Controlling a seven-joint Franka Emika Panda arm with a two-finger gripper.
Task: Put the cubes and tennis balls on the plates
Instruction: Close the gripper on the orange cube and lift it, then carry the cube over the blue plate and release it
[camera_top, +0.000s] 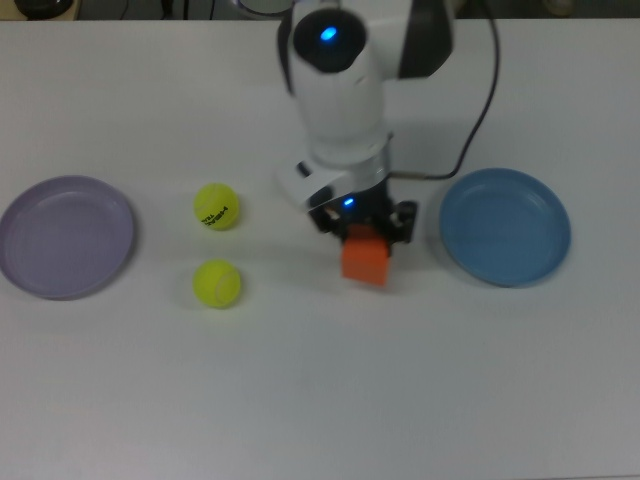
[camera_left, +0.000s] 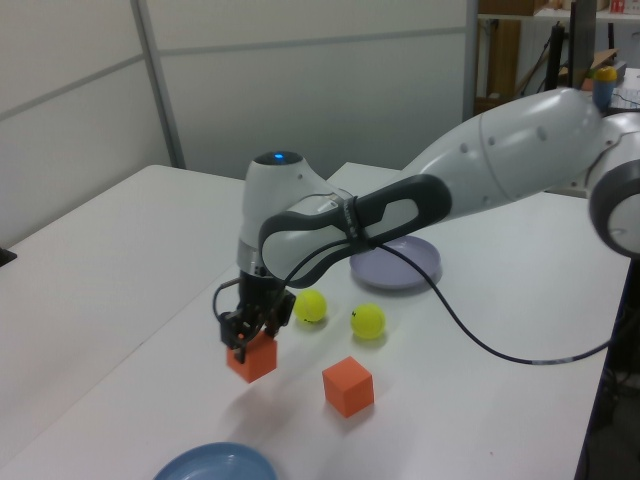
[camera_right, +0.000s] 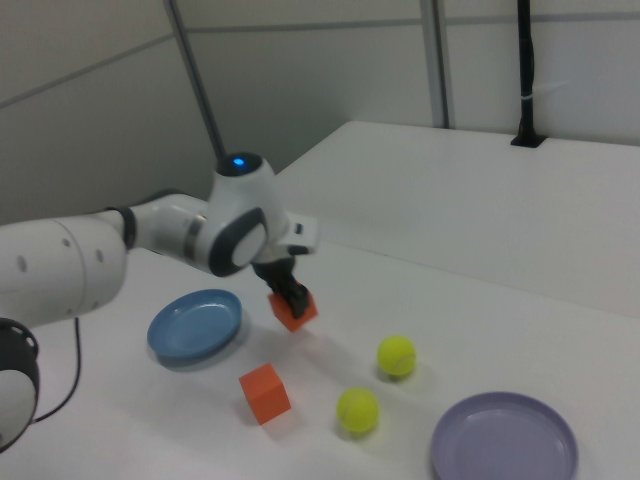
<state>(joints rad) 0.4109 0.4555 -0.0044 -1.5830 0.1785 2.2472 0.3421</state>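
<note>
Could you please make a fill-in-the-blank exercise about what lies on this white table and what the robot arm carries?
1. The two-finger gripper is shut on a matte orange ____, held above the white table.
2. In the top view, the round blue plate lies at the ____ side.
3. The number of fuzzy yellow-green tennis balls on the table is ____.
4. The pale lavender plate holds ____.

Missing words: cube; right; two; nothing
</note>
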